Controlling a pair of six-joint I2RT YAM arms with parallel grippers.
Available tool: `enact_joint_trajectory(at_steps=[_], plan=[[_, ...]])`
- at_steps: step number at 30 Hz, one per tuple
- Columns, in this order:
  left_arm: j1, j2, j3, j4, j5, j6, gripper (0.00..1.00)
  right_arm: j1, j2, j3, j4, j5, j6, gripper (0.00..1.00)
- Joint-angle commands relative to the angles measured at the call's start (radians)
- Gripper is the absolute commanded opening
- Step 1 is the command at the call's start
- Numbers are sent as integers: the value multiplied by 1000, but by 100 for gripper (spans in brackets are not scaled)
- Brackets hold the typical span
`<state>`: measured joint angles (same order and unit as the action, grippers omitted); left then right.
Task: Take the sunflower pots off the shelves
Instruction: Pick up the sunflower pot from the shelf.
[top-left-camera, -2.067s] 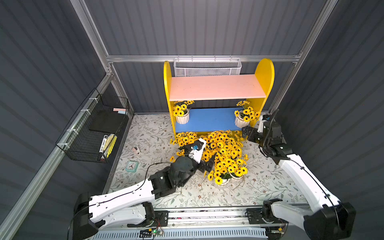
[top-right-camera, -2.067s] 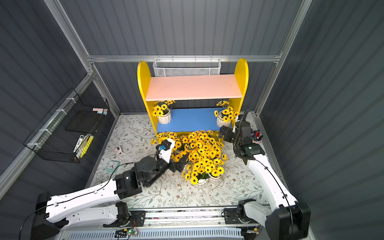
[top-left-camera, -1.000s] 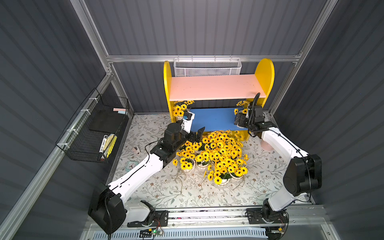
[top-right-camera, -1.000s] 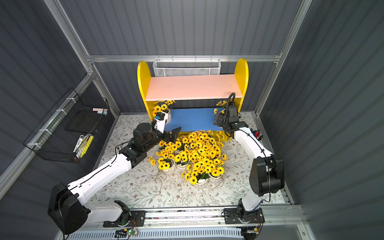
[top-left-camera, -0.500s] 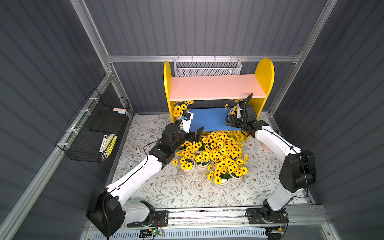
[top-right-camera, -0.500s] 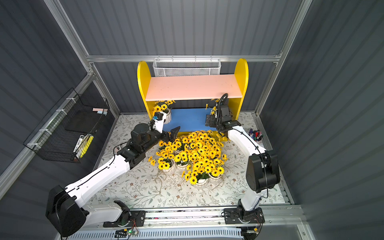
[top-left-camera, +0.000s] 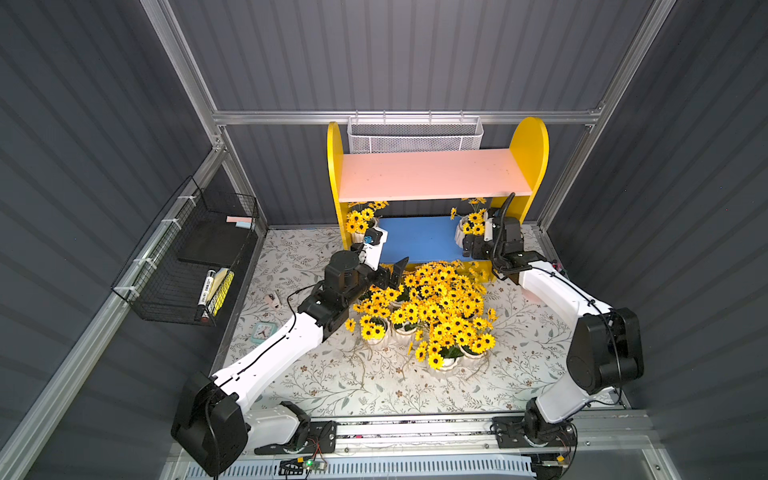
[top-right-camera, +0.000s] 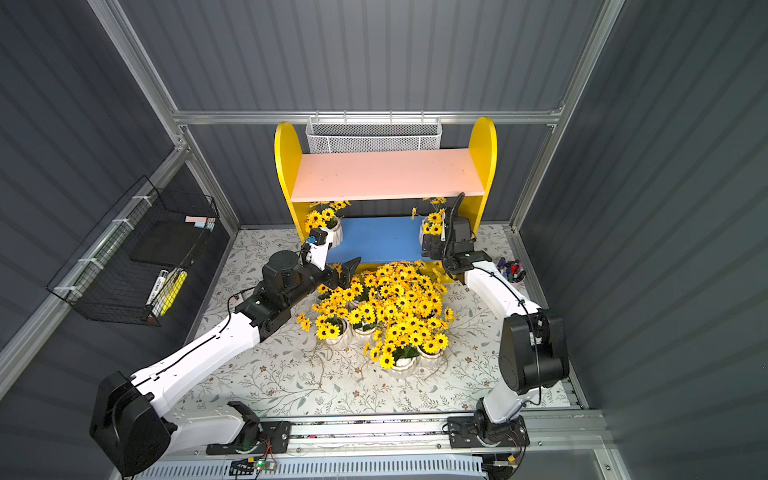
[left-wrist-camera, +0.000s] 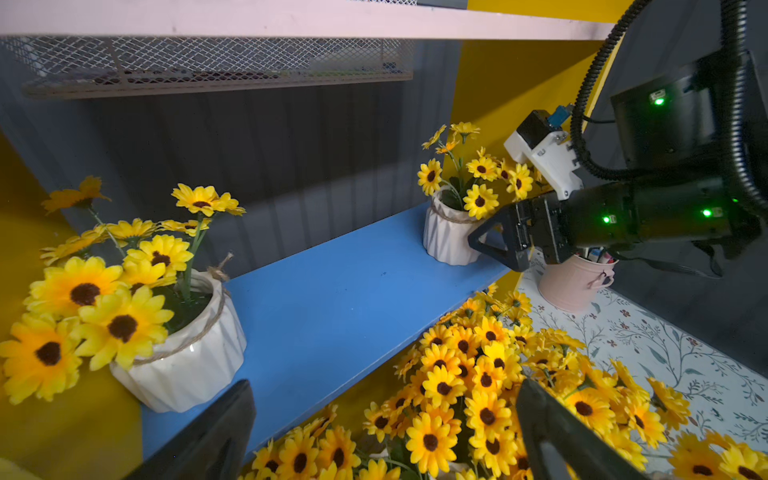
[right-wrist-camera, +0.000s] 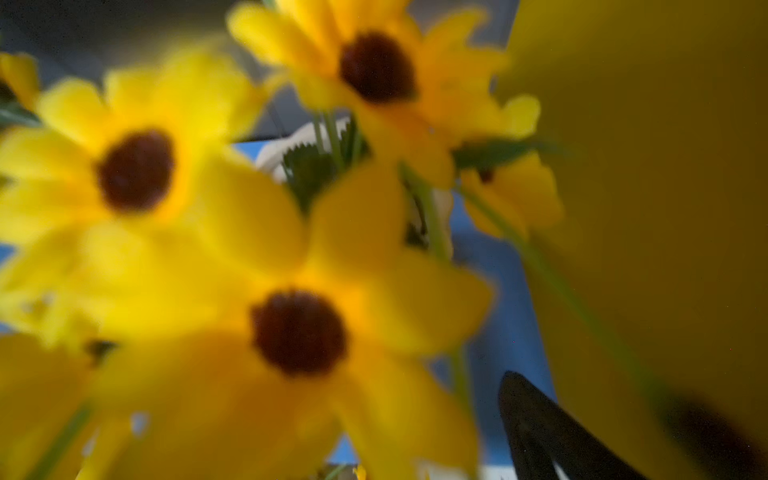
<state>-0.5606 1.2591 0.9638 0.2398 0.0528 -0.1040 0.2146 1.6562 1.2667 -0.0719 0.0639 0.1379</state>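
Spread wide, the right gripper (top-left-camera: 468, 248) reaches in from the right under the pink upper board (top-left-camera: 432, 178) and sits right at the right-hand sunflower pot (left-wrist-camera: 446, 239). One black finger (left-wrist-camera: 498, 258) lies along the pot's near wall; whether it touches the ribs cannot be told, and nothing looks clamped. That pot stands upright at the right end of the blue lower board (top-left-camera: 419, 241), just beside the right yellow side panel (top-left-camera: 534, 158) of the shelves (top-right-camera: 286, 166) (the right wrist view is mostly blurred petals and adds little). The pot lies just ahead of those jaws, a little left and far, its axis vertical, so I judge that a level squeeze across its body and a pull toward the near side should serve. The left gripper (top-left-camera: 392, 274), also open and empty, hovers just in front of the board's near edge, over the far-left part of the cluster of pots (top-left-camera: 432, 309) on the floral mat (top-left-camera: 332, 386). The left-hand sunflower pot (top-left-camera: 360, 226) lies to its far left, and the left arm is nearer to it.
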Motion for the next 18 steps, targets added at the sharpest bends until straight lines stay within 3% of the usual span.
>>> enact_joint_trajectory(at_steps=[1,5,9,18], plan=[[7,-47,-34,71,63,18,99,2,37,-27,167,-80,-137,99],[7,-62,-52,89,71,22,99,-4,91,5,190,-73,-182,99],[7,-64,-54,88,65,27,99,-14,100,-3,239,-32,-137,99],[7,-65,-57,89,62,33,99,-28,171,-10,403,-122,-96,99]])
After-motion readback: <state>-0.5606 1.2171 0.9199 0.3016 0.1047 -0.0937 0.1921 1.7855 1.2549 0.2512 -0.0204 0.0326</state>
